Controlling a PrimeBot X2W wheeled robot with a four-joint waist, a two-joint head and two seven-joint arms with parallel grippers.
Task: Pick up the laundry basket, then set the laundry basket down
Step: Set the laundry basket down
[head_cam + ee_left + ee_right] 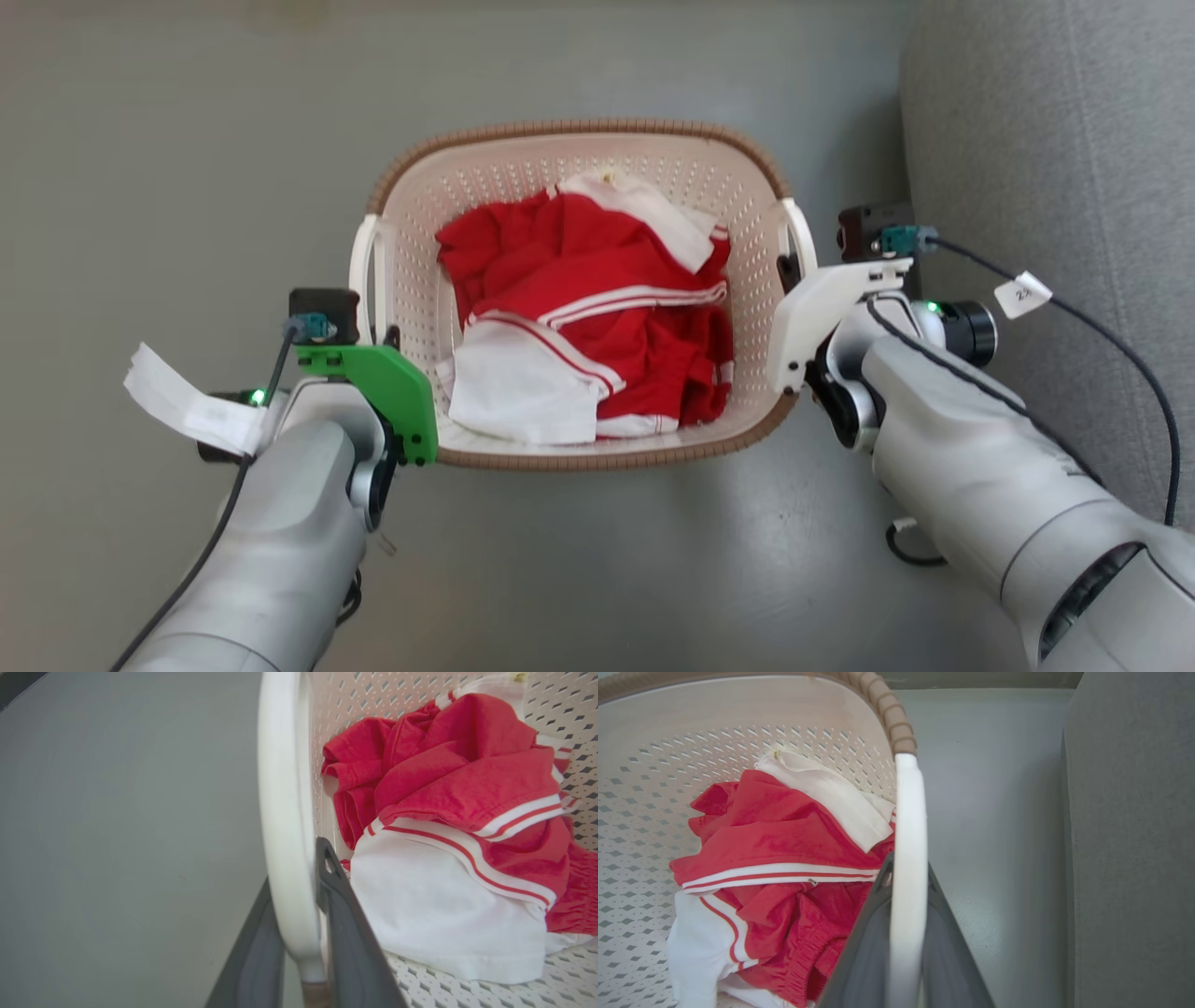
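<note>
Cream-white perforated plastic laundry basket (579, 159), brown rim. Left gripper (296, 868) and right gripper (908, 868) each pinch one white side handle (364, 271) — likely for a level lift.

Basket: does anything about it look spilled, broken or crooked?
Nothing stands out. The basket looks whole, the clothes lie crumpled inside it, and the left gripper and right gripper each clasp a handle.
</note>
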